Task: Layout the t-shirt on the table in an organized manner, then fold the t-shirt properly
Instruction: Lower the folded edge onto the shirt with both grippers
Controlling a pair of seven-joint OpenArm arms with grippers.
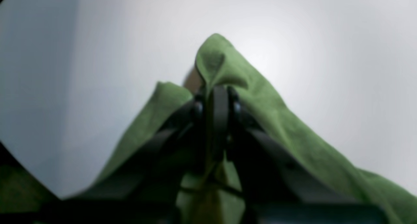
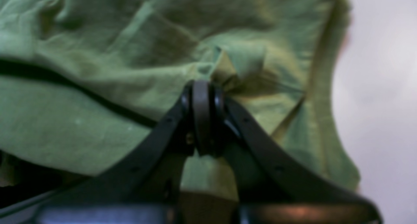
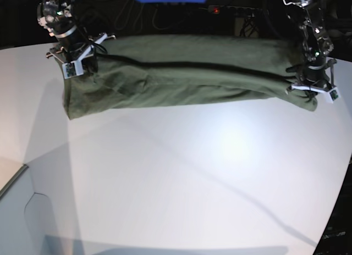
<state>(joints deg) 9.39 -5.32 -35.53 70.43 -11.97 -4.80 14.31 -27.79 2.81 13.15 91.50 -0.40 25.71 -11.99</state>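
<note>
The t-shirt (image 3: 187, 73) is stretched as a long olive-green band along the far edge of the table (image 3: 181, 178), reaching from near the far left corner almost to the right edge, with a dark crease running along its length. Only the base view shows this whole span; each wrist view shows just one pinched end.

In the right wrist view the cloth (image 2: 97, 87) fills nearly the whole picture, rumpled and creased, with a hemmed border running down beside a strip of white tabletop (image 2: 384, 103). The right gripper (image 2: 203, 97) has its jaws pressed together on a small peak of the fabric. In the base view that gripper (image 3: 77, 60) sits at the band's left end, where the cloth hangs down in a short flap.

The left wrist view shows far less cloth: a narrow ridge of it (image 1: 221, 61) draped over the left gripper (image 1: 220, 100), whose jaws are closed on the fabric, with bare white table (image 1: 325, 54) behind and the table's curved edge at the lower left. In the base view this gripper (image 3: 314, 82) holds the band's right end, close to the table's right edge.
</note>
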